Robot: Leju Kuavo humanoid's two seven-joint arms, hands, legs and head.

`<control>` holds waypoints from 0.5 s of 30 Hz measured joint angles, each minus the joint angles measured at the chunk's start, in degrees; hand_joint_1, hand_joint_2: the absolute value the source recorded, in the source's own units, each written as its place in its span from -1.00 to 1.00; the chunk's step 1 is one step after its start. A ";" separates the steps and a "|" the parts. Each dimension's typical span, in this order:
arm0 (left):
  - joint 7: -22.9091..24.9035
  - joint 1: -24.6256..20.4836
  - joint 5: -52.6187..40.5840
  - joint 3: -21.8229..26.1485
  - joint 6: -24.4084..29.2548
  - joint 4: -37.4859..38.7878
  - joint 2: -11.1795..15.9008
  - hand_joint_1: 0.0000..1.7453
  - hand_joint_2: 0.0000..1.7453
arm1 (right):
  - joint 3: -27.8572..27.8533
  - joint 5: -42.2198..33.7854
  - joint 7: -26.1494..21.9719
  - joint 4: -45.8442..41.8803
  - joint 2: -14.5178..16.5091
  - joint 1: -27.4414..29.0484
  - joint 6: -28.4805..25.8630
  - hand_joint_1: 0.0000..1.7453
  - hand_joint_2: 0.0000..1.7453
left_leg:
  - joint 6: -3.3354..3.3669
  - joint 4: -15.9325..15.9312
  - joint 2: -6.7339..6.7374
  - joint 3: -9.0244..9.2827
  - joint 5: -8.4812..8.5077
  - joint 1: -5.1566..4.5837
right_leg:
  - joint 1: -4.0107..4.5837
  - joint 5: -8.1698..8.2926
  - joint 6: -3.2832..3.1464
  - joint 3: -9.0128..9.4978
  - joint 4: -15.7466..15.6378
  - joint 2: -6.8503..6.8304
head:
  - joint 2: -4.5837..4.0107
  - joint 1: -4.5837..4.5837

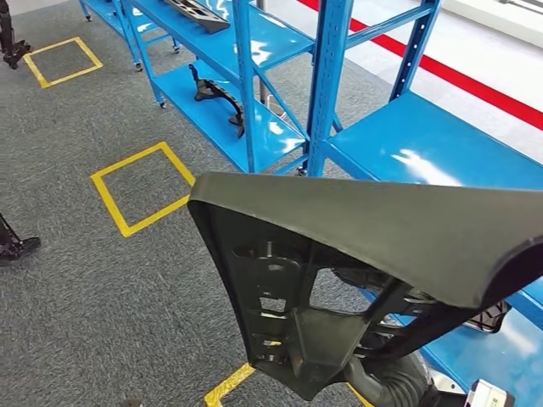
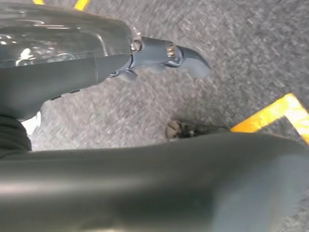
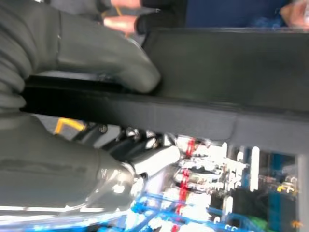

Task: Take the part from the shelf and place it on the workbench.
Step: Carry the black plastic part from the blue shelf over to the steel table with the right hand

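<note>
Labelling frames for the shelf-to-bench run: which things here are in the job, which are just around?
In the job:
- large black part, carried
- right hand, gripping its edge
- blue shelf

Just around:
- black part on lower shelf
- another part above
- yellow floor square

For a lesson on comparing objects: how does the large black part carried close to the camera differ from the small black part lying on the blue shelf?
The carried part is held off the ground, close to the camera, the right hand gripping its edge; the shelf part rests unheld on the lower blue shelf.
The carried part shows a broad smooth panel over a ribbed underside; the shelf part looks slim and curved.
Both are black moulded pieces.
</note>
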 joint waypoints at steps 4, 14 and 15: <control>-0.68 0.01 0.37 0.08 -0.01 0.03 0.21 -1.00 1.00 | 0.30 -0.45 -0.50 0.34 0.14 -2.04 0.67 1.00 1.00 | -1.08 4.00 2.53 -2.03 -2.34 0.12 | -0.23 -0.06 -1.31 0.71 -0.36 -3.31 | 0.00 -0.09; -2.48 -0.27 0.40 0.12 -0.05 0.04 0.65 -1.00 1.00 | 1.19 -1.49 -2.53 2.06 0.79 -4.62 1.12 1.00 1.00 | -0.82 0.79 10.42 -1.09 0.66 -0.39 | 0.16 -1.95 -0.49 2.56 -0.51 -10.62 | 0.00 -0.13; -2.54 -0.23 0.35 0.12 -0.03 0.04 0.76 -1.00 1.00 | 1.24 -1.45 -2.74 2.20 0.86 -4.73 1.11 1.00 1.00 | -0.61 0.64 10.19 -1.16 0.52 -0.60 | 0.23 -2.04 -0.21 2.70 -0.66 -11.17 | 0.00 -0.14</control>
